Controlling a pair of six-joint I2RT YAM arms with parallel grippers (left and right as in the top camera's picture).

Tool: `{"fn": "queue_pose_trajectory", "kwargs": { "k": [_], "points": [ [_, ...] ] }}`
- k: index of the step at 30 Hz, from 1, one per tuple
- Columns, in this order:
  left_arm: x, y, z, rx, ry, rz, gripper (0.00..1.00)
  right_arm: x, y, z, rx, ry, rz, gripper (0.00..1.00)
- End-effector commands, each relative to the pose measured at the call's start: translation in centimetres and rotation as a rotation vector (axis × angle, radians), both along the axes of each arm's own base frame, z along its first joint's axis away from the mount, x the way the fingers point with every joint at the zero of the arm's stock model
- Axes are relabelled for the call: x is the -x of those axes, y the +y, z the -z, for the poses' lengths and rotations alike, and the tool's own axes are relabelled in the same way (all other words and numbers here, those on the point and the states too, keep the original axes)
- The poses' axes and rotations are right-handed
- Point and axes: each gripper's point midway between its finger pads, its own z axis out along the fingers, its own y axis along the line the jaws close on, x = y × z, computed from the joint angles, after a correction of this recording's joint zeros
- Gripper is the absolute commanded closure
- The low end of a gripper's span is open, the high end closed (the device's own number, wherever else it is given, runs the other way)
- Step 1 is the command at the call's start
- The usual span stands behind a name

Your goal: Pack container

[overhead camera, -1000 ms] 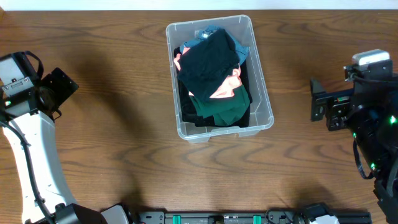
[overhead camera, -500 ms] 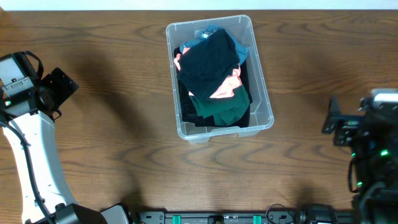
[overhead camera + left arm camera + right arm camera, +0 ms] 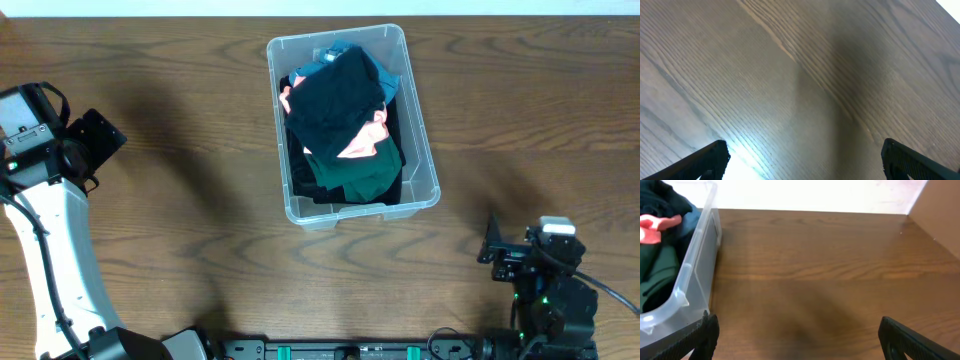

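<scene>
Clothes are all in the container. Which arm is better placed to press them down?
Right, probably. The right gripper is open and close to a corner of the container, and its wrist camera sees that wall. The left gripper, also open, is farther off, and its camera shows only table.

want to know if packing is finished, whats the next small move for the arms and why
Probably just park the right gripper by the front edge of the brown wooden table. The clear rectangular plastic container holds a heap of dark, teal and pink garments, no loose garment shows on the table, and it and the left gripper stand open, empty.
</scene>
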Motion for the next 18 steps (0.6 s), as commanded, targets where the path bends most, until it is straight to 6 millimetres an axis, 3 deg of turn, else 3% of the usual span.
{"fn": "queue_pose_trajectory", "kwargs": {
  "k": [1, 8, 12, 18],
  "points": [
    [0.1, 0.3, -0.8, -0.022, -0.012, 0.005, 0.02, 0.0, 0.0, 1.2, -0.026, -0.017, 0.005, 0.01],
    [0.1, 0.3, -0.8, -0.022, -0.012, 0.005, 0.02, -0.7, 0.6, 3.2, -0.037, 0.003, -0.027, 0.01],
    [0.1, 0.3, -0.8, -0.021, -0.013, 0.005, 0.02, -0.9, 0.5, 5.4, -0.041, 0.045, -0.026, 0.01],
    [0.1, 0.3, -0.8, -0.022, -0.012, 0.005, 0.02, -1.4, 0.8, 4.7, -0.042, -0.001, -0.045, 0.01]
  ]
}}
